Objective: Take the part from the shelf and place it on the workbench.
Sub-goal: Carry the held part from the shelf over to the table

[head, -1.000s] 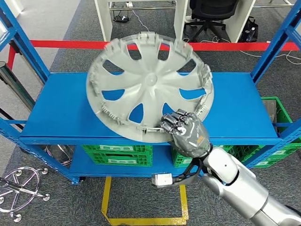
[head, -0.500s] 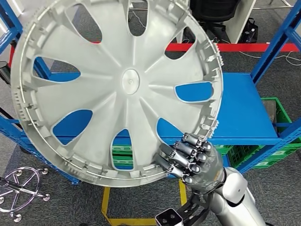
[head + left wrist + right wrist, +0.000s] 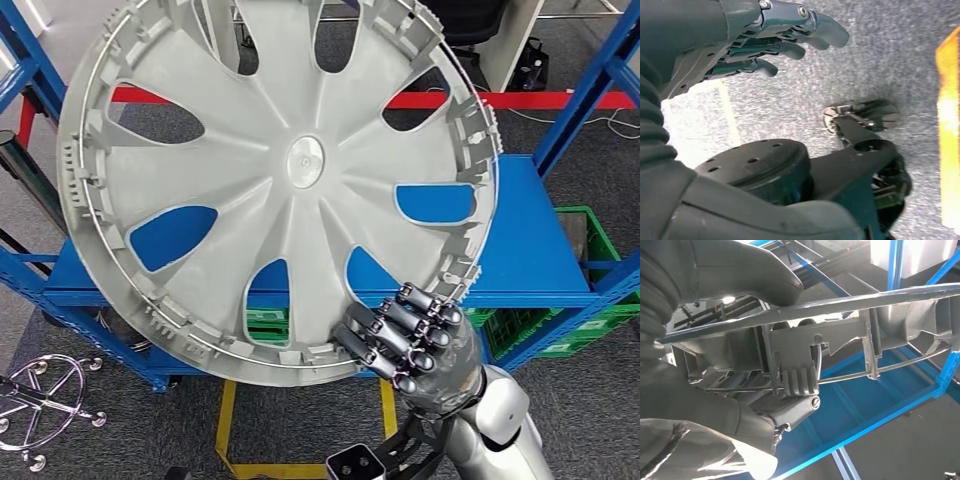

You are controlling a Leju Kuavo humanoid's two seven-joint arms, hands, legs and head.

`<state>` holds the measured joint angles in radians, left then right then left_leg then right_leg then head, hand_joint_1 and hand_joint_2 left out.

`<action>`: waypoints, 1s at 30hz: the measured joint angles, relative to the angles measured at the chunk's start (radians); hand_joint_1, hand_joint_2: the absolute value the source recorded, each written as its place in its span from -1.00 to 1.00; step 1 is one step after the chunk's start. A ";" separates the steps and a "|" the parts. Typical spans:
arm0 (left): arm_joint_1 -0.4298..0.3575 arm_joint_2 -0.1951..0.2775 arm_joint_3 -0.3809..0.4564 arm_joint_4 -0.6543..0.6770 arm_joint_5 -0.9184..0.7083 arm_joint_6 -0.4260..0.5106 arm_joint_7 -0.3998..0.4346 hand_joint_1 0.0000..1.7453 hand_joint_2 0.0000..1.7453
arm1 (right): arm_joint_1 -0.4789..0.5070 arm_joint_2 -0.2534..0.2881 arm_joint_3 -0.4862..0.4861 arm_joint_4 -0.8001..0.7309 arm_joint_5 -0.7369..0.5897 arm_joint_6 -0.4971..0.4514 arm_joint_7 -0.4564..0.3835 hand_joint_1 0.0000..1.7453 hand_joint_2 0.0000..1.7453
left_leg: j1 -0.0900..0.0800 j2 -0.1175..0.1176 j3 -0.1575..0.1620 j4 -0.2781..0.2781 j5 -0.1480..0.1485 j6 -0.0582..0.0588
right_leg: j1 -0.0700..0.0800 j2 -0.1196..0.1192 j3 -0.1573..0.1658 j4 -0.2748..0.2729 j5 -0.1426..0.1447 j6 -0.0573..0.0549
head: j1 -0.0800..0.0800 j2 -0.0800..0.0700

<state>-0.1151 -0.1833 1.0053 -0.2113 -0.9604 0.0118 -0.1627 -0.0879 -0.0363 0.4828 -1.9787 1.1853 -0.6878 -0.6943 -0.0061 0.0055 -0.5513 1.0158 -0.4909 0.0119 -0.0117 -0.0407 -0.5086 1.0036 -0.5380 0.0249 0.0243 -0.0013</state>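
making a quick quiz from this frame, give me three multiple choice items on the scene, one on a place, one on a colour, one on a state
1. Where on the grey wheel cover does the right hand grip it?
A. at the centre hub
B. at the rim on the robot's side
C. at the edge farthest from the robot

2. What colour is the shelf behind the wheel cover?
A. blue
B. yellow
C. white

3. What state is the left hand in?
A. holding the wheel cover
B. pressing on the shelf
C. holding nothing, fingers loosely curved above the floor

Answers:
1. B, since the head view shows the fingers wrapped over the near rim, by the robot's right arm.
2. A, since the shelf board and its posts are blue.
3. C, since the left wrist view shows the fingers with nothing between them over grey carpet.
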 joint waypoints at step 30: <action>-0.024 -0.011 0.000 0.000 0.018 -0.021 -0.106 -1.00 -1.00 | 0.030 0.000 -0.020 -0.022 0.025 0.000 0.000 1.00 1.00 | 0.000 0.000 0.000 0.000 0.000 0.000 | 0.000 0.000 0.000 0.000 0.000 0.000 | 0.000 0.000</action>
<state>-0.1387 -0.1947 1.0053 -0.2113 -0.9421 -0.0088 -0.2683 -0.0575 -0.0362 0.4623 -2.0005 1.2108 -0.6878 -0.6943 -0.0062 0.0055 -0.5514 1.0158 -0.4909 0.0119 -0.0118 -0.0407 -0.5086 1.0036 -0.5380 0.0250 0.0244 -0.0014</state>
